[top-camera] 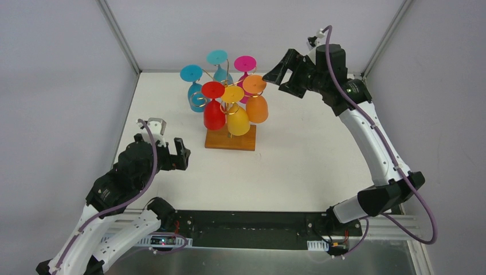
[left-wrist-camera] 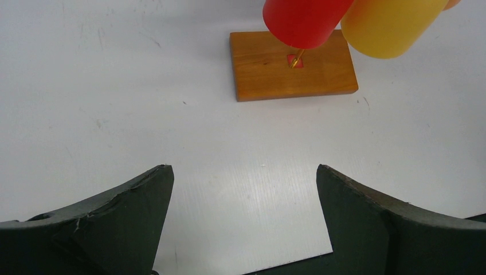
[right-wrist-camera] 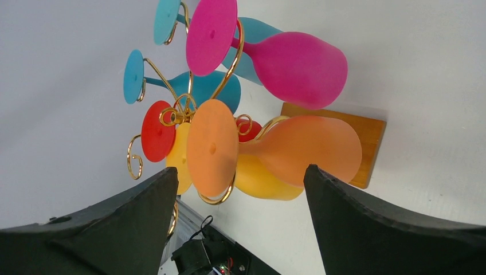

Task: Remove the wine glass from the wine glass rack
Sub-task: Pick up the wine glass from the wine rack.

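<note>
My R gripper (right-wrist-camera: 240,175), jaws wide, faces the orange wine glass (right-wrist-camera: 304,150) hanging foot-up, stem vertical, on the wine glass rack (top-camera: 229,139) just ahead; L gripper (left-wrist-camera: 245,172), also wide, sits farther off.

The flat white counter (top-camera: 304,166) fills the middle of the top view. In the left wrist view it shows a few small dark specks and faint scratches. Plain grey walls (top-camera: 57,86) close it at 9, 12 and 3 o'clock. A thin silver metal post (top-camera: 119,35) rises at 11 o'clock and a second silver post (top-camera: 388,34) at 1 o'clock. A flat black plate (top-camera: 258,220) lies along the counter edge at 6 o'clock.
</note>
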`<state>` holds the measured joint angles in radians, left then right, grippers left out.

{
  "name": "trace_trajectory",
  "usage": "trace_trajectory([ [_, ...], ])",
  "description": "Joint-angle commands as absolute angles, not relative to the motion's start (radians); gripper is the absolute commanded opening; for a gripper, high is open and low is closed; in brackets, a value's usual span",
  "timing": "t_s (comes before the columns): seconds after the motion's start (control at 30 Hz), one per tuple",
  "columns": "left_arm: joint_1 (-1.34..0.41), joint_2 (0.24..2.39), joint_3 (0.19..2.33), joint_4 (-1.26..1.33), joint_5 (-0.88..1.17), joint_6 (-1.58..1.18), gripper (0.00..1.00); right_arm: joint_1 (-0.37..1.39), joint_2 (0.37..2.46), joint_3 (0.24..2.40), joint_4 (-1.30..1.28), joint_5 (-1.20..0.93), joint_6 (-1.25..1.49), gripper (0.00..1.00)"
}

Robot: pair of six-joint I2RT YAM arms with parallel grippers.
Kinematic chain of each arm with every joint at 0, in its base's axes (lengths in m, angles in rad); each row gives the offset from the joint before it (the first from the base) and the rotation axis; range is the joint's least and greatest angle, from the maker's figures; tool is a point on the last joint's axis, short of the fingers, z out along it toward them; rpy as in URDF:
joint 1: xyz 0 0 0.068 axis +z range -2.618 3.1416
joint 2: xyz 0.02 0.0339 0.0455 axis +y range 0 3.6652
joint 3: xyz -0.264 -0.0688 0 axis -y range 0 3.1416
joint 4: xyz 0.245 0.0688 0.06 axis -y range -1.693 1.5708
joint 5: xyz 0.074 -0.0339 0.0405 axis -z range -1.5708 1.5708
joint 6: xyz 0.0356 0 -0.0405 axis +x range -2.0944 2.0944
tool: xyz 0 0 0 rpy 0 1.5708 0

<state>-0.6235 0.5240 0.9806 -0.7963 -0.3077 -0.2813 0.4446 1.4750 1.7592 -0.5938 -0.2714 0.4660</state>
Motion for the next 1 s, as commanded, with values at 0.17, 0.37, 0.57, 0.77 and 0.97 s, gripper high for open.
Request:
trace_trajectory([
  [0.17,-0.635,0.38,0.874,-0.681,-0.307,-0.284,0.99,0.44,1.541,1.808,-0.462,-0.361,0.532,0.69],
  [0.37,-0.635,0.367,0.859,-0.683,-0.314,-0.254,0.99,0.44,1.554,1.806,-0.449,-0.388,0.546,0.55],
  [0.57,-0.635,0.376,0.862,-0.683,-0.31,-0.246,0.99,0.44,1.534,1.772,-0.419,-0.396,0.561,0.44],
  [0.77,-0.635,0.368,0.859,-0.684,-0.307,-0.244,0.99,0.44,1.529,1.751,-0.397,-0.408,0.576,0.35],
  [0.97,-0.635,0.369,0.857,-0.683,-0.304,-0.245,0.99,0.44,1.521,1.716,-0.362,-0.423,0.601,0.29],
])
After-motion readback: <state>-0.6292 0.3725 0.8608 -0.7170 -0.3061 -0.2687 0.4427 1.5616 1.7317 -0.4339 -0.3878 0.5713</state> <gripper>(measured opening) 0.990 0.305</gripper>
